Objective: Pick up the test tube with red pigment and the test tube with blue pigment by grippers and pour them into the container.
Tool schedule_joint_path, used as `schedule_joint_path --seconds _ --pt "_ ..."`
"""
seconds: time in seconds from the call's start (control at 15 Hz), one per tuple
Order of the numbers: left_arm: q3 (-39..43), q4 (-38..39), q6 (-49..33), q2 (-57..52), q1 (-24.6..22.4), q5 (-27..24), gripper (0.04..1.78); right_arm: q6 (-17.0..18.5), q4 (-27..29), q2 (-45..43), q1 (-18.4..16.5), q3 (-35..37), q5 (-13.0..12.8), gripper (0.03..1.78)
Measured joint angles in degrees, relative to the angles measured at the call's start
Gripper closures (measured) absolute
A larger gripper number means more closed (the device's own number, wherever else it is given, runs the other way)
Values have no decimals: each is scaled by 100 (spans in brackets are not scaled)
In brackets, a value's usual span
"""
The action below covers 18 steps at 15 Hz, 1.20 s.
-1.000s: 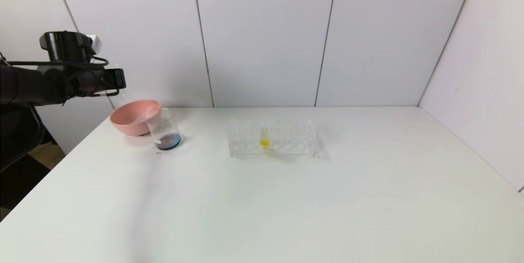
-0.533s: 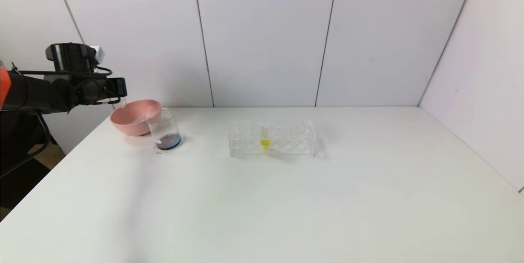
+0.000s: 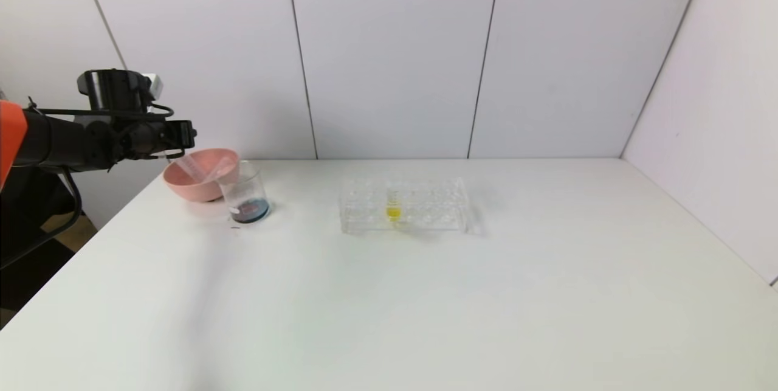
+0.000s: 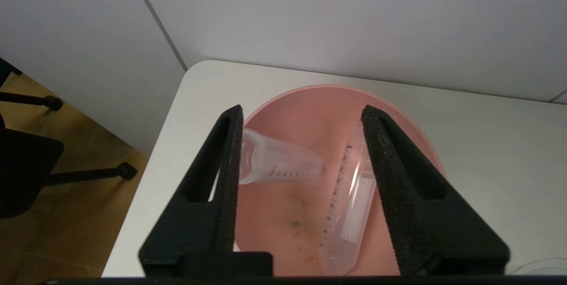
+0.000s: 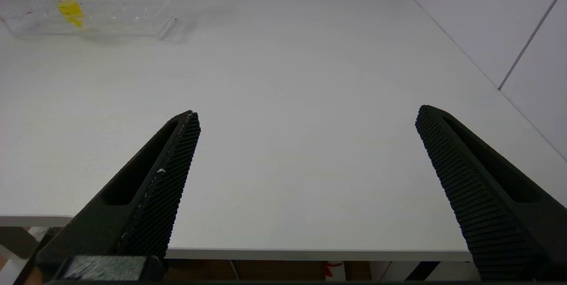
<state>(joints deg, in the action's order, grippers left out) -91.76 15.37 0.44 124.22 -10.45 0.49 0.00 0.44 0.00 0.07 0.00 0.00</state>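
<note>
Two emptied clear test tubes (image 4: 350, 196) lie in the pink bowl (image 4: 310, 99) at the table's (image 3: 425, 294) far left corner, one (image 4: 274, 167) tilted against the left gripper's (image 4: 301, 121) finger, neither gripped; which held red and which blue cannot be told. Graduation marks run along both, and a tiny printed figure near one mouth is too small to read. The left gripper, jaws parted, hangs over the bowl, lower and nearer it than a second ago. Just beside stands the container (image 3: 244, 193), dark blue-red liquid at its bottom. A yellow-liquid tube (image 3: 393, 204) stands in the clear rack (image 3: 425, 208). The right gripper (image 5: 305, 116), out of the head view, waits wide open near the table's front edge.
</note>
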Motion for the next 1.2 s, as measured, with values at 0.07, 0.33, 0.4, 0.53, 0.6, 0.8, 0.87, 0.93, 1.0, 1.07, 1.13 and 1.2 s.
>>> schedule_joint_path --seconds 0.07,0.33,0.4,0.53,0.6,0.8,0.87,0.93,1.0,1.07,1.13,1.2 --pt "11 4 0 0 -5 2 64 0 0 0 0 0 0 4" --pt "66 163 5 -33 -5 0 15 0 0 0 0 0 -2 4" --pt "83 163 9 -60 -10 2 10 0 0 0 0 0 0 4" --pt "135 174 30 -146 -10 2 5 0 0 0 0 0 0 4" --pt "185 207 72 -215 1 4 5 0 0 0 0 0 0 4" --pt "466 356 104 -545 50 2 6 0 0 0 -2 0 0 4" --pt "563 378 110 -705 69 4 6 0 0 0 -2 0 0 4" --pt "681 384 124 -892 100 4 6 0 0 0 2 0 -2 4" --pt "828 386 182 -1115 144 -2 6 0 0 0 2 0 0 4" --pt "976 383 258 -1331 196 -11 6 0 0 0 2 0 0 4" --pt "1158 383 325 -1574 266 -16 6 0 0 0 2 0 0 4" --pt "1345 380 374 -1802 356 -20 6 0 0 0 0 0 0 4"
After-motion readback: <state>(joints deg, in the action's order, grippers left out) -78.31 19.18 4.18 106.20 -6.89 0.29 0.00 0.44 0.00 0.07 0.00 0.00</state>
